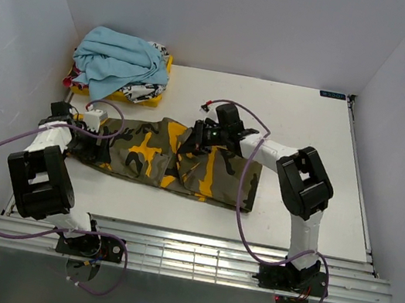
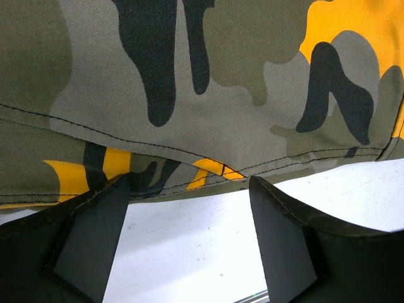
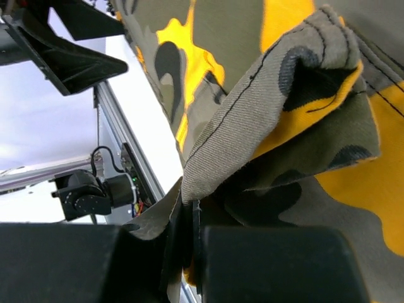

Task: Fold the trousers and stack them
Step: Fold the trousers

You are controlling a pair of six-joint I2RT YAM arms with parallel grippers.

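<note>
The camouflage trousers (image 1: 184,166) lie flat and lengthwise across the middle of the white table (image 1: 308,131), olive with yellow-orange and black blotches. My left gripper (image 1: 99,147) sits at their left end. In the left wrist view it (image 2: 189,211) is open, its dark fingers (image 2: 95,233) reaching over the trousers' stitched hem (image 2: 208,170). My right gripper (image 1: 191,140) is over the upper middle of the trousers. In the right wrist view it (image 3: 189,218) is shut on a lifted fold of the trousers (image 3: 271,120).
A crumpled light blue garment (image 1: 120,61) lies on a black, white and red printed cloth in a yellow bin at the back left corner. White walls enclose the table on three sides. A metal rail (image 1: 192,256) runs along the near edge by the arm bases.
</note>
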